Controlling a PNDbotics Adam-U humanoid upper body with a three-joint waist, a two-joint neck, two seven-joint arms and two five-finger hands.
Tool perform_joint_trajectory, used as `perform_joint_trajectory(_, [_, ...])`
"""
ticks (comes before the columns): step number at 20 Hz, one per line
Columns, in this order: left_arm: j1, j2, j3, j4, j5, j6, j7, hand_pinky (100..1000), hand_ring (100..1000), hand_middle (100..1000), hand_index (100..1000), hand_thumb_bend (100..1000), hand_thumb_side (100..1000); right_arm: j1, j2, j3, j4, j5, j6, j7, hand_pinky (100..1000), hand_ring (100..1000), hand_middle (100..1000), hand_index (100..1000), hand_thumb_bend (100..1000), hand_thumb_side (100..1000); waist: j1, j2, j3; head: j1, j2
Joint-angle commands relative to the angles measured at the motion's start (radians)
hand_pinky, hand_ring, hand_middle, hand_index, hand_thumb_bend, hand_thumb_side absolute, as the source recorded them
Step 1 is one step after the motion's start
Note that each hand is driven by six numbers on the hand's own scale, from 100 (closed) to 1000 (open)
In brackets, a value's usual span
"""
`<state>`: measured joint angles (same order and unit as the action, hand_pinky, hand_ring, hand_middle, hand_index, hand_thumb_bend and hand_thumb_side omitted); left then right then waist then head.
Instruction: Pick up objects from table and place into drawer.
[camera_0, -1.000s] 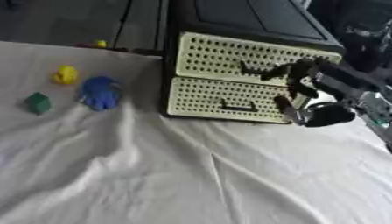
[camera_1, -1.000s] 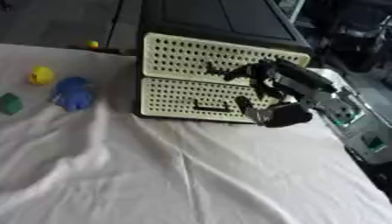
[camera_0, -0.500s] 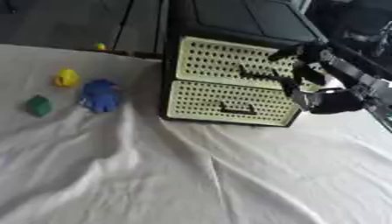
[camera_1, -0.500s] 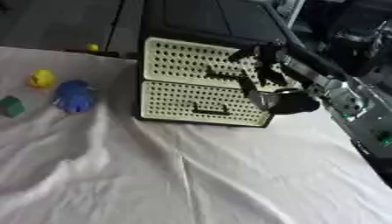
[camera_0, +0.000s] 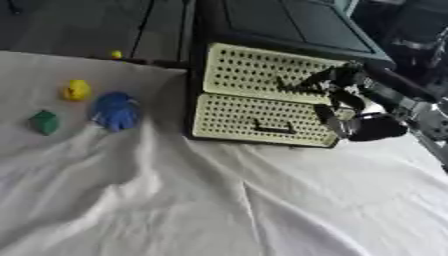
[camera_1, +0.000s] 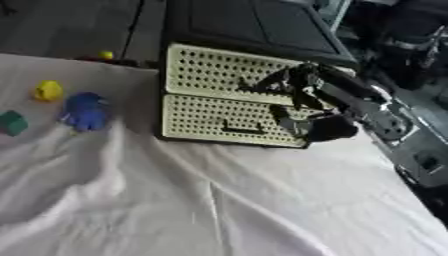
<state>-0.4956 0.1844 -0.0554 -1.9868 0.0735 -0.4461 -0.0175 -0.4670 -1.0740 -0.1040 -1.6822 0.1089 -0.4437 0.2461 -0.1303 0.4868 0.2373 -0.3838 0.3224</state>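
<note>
A black cabinet holds two cream perforated drawers, both closed: the upper drawer (camera_0: 249, 67) and the lower drawer (camera_0: 232, 112). My right hand (camera_0: 343, 85) comes in from the right and lies across the upper drawer's front. Its fingers stretch left onto that drawer's dark handle, and its thumb hangs down over the lower drawer's right end. On the white cloth to the left lie a blue toy (camera_0: 115, 110), a yellow toy (camera_0: 77, 90) and a green block (camera_0: 44, 122), all far from the hand. My left hand shows in no view.
The white cloth (camera_0: 219, 200) is wrinkled and covers the table in front of the cabinet. A small yellow ball (camera_0: 115, 54) sits at the cloth's far edge. The black cabinet top (camera_0: 280, 20) rises behind the drawers. Dark equipment stands at the right.
My right hand has risen slightly in front of the upper drawer. The toys lie where they were.
</note>
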Motion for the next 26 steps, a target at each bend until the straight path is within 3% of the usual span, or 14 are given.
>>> perform_joint_trajectory(1, [-0.013,0.001,-0.001,-0.013,0.0,0.0,-0.005,556,574,675,851,204,925,-0.01,-0.026,-0.007,0.007,0.018,-0.012,0.004,338,100,100,834,100,351,0.004,-0.018,0.003,-0.01,-0.017])
perform_joint_trajectory(15, [-0.016,-0.003,0.0,-0.013,0.0,0.001,-0.007,554,573,674,850,205,931,-0.004,-0.025,-0.002,0.012,0.044,-0.021,0.032,335,100,100,787,100,349,0.003,-0.007,0.007,-0.016,-0.022])
perform_joint_trajectory(26, [-0.014,-0.003,0.0,-0.013,-0.001,0.004,-0.007,554,571,672,849,203,933,-0.005,-0.024,-0.014,-0.001,0.026,-0.033,-0.007,328,100,100,728,100,329,0.004,-0.003,0.003,-0.021,-0.023])
